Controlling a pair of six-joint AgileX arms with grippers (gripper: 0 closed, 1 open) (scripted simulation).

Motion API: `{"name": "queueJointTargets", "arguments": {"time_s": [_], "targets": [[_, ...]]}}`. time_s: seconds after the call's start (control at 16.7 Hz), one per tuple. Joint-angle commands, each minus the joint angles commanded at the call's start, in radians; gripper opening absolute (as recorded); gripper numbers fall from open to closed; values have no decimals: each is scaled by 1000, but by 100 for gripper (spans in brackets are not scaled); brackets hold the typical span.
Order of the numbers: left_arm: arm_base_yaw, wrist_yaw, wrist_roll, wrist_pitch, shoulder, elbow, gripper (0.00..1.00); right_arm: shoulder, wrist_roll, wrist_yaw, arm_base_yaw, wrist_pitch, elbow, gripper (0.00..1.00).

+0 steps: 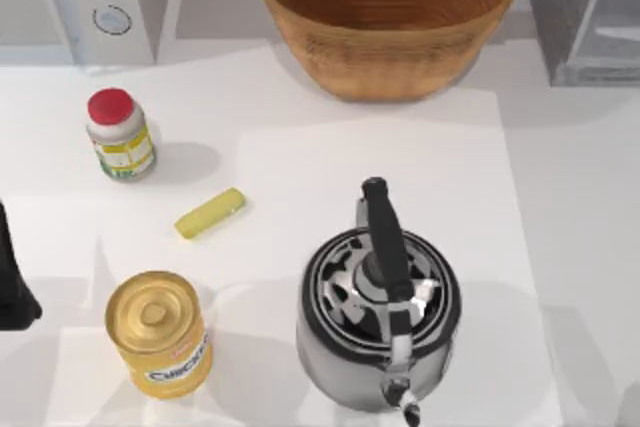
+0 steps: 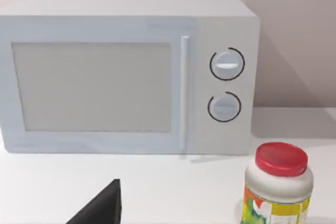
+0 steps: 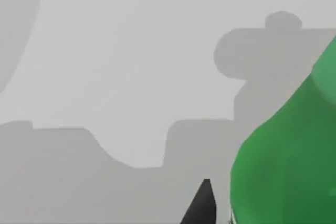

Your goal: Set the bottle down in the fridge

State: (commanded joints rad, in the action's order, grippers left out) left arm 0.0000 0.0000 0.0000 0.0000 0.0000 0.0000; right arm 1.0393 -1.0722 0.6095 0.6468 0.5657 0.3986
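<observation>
Right now, green bottle (image 3: 286,156) beside right gripper's fingertip (image 3: 202,203); fridge (image 1: 585,12) far-right.

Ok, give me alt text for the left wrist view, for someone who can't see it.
A white microwave with two round knobs stands on a white table against the wall. A red-capped jar stands in front of its knob side, and a dark pincer fingertip shows at the picture's edge.

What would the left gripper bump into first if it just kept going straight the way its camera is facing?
Most likely the white microwave, which fills the space ahead of the left gripper. The red-capped jar stands off to one side and looks nearer, so it might get clipped; depth is hard to judge.
</observation>
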Motion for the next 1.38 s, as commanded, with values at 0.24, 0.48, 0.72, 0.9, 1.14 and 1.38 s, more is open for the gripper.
{"name": "queueJointTargets", "arguments": {"time_s": [0.24, 0.48, 0.72, 0.9, 1.14, 1.38], "targets": [[0, 0, 0, 0, 0, 0, 100, -417, 427, -274, -228, -212, -153, 1], [0, 0, 0, 0, 0, 0, 100, -772, 791, -473, -445, -401, -284, 1], [0, 0, 0, 0, 0, 0, 100, -988, 1015, -584, -601, -531, -373, 1], [0, 0, 0, 0, 0, 0, 100, -1039, 1072, -610, -647, -566, -399, 1], [0, 0, 0, 0, 0, 0, 100, -1035, 1073, -607, -644, -563, -397, 1], [0, 0, 0, 0, 0, 0, 100, -975, 1079, -602, -626, -611, -355, 1]]}}
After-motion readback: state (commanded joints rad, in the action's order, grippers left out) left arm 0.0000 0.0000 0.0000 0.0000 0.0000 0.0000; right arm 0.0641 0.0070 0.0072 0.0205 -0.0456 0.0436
